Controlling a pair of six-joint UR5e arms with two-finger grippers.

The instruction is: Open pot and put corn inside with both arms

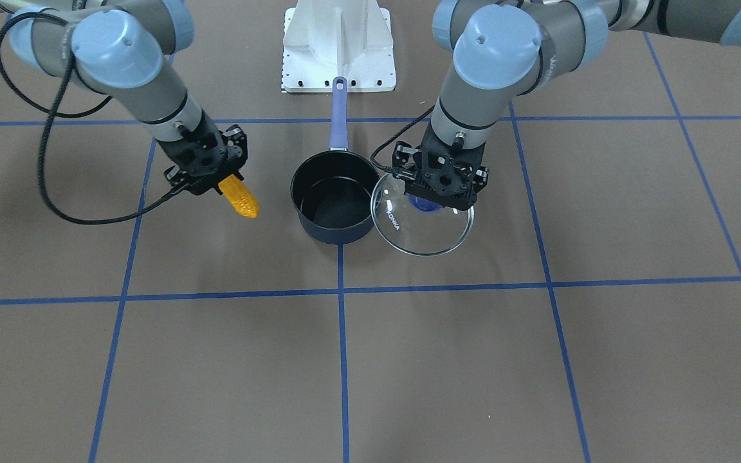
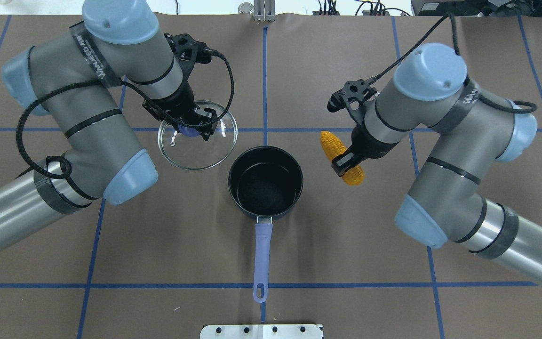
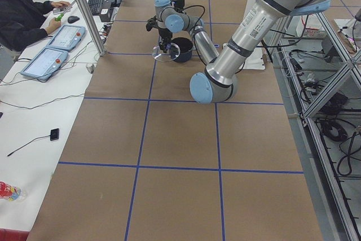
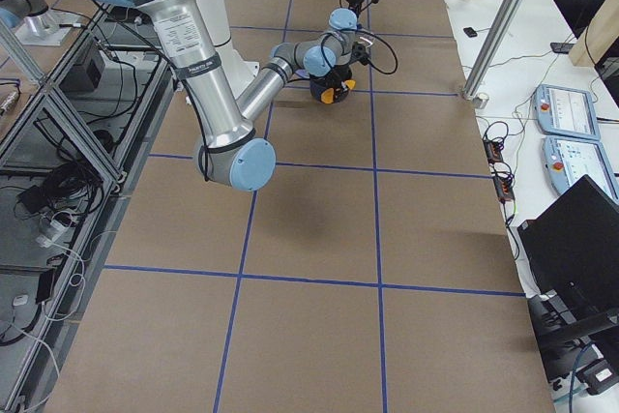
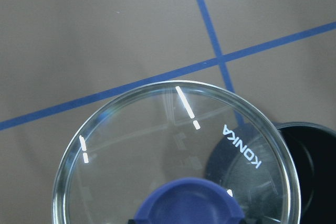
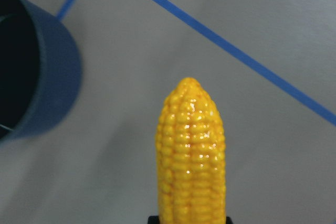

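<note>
Pot point(image 2: 265, 183) stands uncovered on the table point(image 2: 346, 263), about mid-way between the two arms, black inside showing and nothing in it. Its handle point(image 2: 263, 249) runs straight back toward the robot base. Left gripper point(image 2: 191, 125) comes down from above with its jaws clamped on the lid point(image 2: 205, 153), gripping it by the blue knob point(image 2: 185, 131). The lid is roughly level and sits on the robot's left of the pot. In the front view and the left wrist view its glass edge overlaps the pot's rim, so it looks to be held above rim height; I cannot tell whether the two touch. "KONKA" is printed on the glass. Right gripper point(image 2: 346, 163) is clenched across the corn point(image 2: 330, 143), nearer its thick end, with the tapered tip pointing away from the robot. The corn is on the robot's right of the pot, near it but clear of the wall, not over the opening, and appears to hang off the table surface. Blue tape lines point(image 2: 393, 284) mark the brown table in a grid.
</note>
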